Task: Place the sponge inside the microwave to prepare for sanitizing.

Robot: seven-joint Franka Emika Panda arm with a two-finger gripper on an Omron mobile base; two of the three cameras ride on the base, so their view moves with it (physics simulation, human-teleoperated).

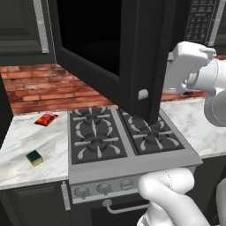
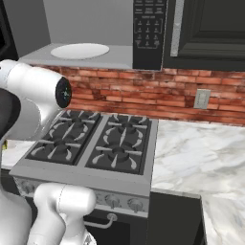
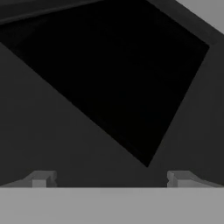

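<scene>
while the sponge (image 1: 34,157) lies untouched on the marble counter (image 1: 26,137) left of the stove (image 1: 123,137), near a red packet (image 1: 46,119), the microwave (image 2: 95,36) door (image 1: 110,53) stands open. the gripper (image 3: 111,178) is spread wide and empty, close to the door, so picking and placing are both left.

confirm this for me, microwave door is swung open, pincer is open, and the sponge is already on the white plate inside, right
Not quite. The sponge is not on the plate; it lies on the marble counter left of the stove, as the left base view shows. The rest holds: the microwave door is swung open and the pincer is open.
</scene>
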